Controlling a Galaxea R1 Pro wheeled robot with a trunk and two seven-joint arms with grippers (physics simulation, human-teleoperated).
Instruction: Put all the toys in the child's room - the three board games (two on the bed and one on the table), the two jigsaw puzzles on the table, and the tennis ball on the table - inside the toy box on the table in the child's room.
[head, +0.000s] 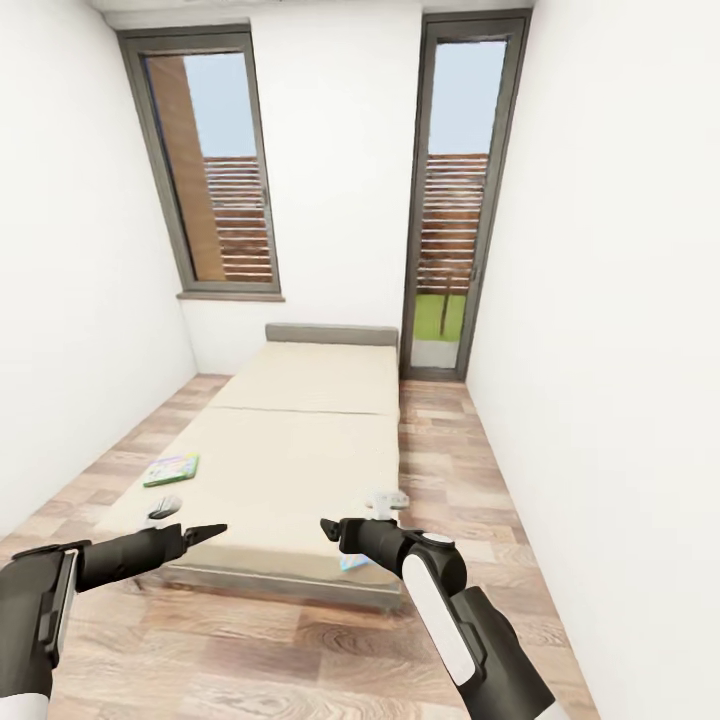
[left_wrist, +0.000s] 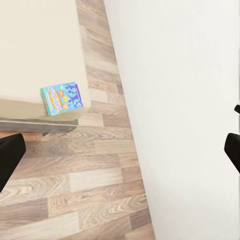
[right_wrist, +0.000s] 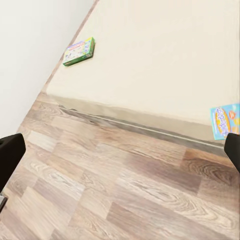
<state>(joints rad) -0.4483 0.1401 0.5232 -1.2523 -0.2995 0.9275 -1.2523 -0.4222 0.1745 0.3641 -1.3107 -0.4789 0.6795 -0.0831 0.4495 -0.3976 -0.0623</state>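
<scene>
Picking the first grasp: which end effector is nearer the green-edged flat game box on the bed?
Left. The left end effector hovers just short of the green-edged flat game box, on its side of the beige bed. The right end effector is across the bed's foot.

No lettering can be read on the blue box (left_wrist: 61, 98) or the green-edged box (right_wrist: 79, 51).

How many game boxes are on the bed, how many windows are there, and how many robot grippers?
Game boxes on the bed: 2, the green-edged box and the blue box
Tall windows: 2, the left window and the right window
Grippers: 2, the left gripper and the right gripper
Total: 6
</scene>
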